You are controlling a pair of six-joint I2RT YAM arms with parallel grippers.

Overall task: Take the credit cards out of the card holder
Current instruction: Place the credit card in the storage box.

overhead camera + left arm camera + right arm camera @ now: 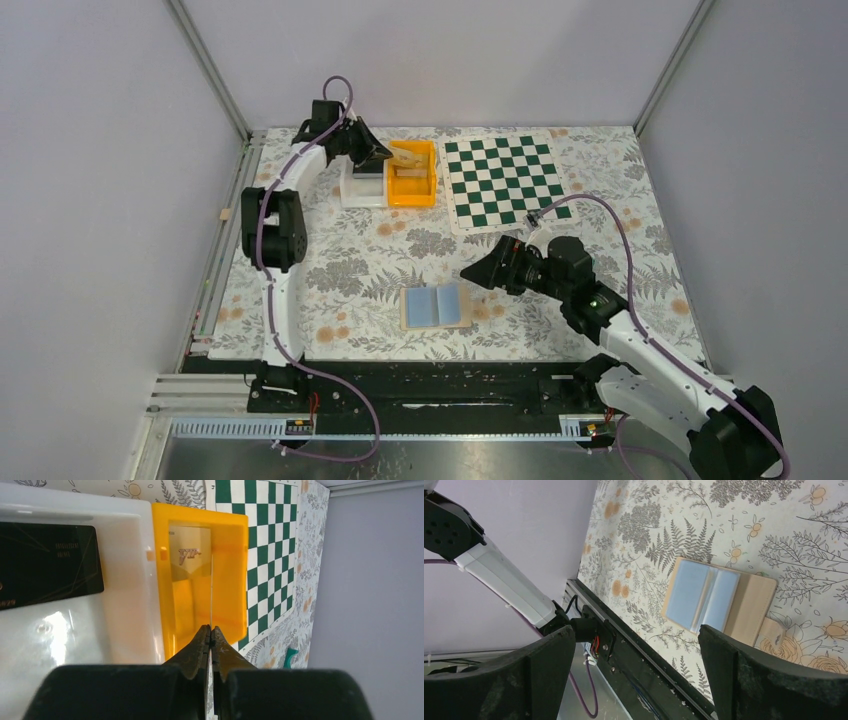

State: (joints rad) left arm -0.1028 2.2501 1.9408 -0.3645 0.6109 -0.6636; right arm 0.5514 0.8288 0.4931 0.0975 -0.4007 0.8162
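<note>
The card holder (436,305) lies open on the floral table near the front, two light-blue panels with a tan border; it also shows in the right wrist view (704,597). My right gripper (475,272) is open and empty, just right of the holder and above it (636,635). My left gripper (380,155) is at the far side, over the orange bin (412,185). It is shut (210,628) on a thin card seen edge-on (211,590). A gold card (190,555) leans inside the orange bin (235,580). A black card (45,565) lies in the white tray (125,605).
The white tray (362,190) stands just left of the orange bin. A green-and-white chessboard mat (505,180) lies at the back right. Grey walls close in both sides. The black base rail (649,655) runs along the front edge.
</note>
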